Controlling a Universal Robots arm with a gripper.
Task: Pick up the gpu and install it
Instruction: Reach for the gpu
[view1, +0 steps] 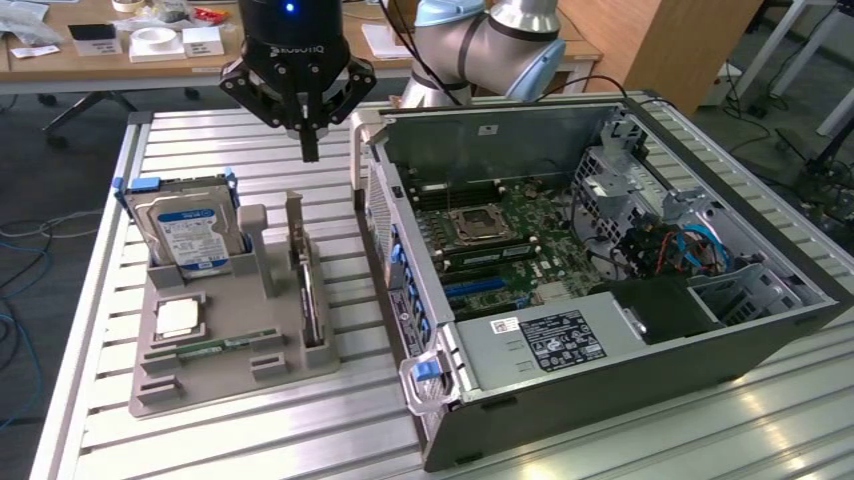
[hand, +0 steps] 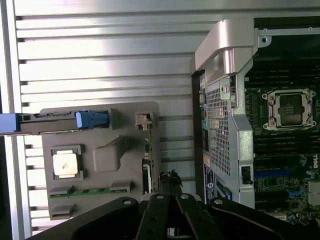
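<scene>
One claw closed, empty | gpu upright in tray

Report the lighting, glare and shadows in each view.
Exterior view: even room light; the table slats gleam pale, while the inside of the computer case lies in shade toward the drive bays. Wrist view: strong glare on the case's silver corner and on the table slats; the shut pincer reads as a dark, unlit shape.
</scene>
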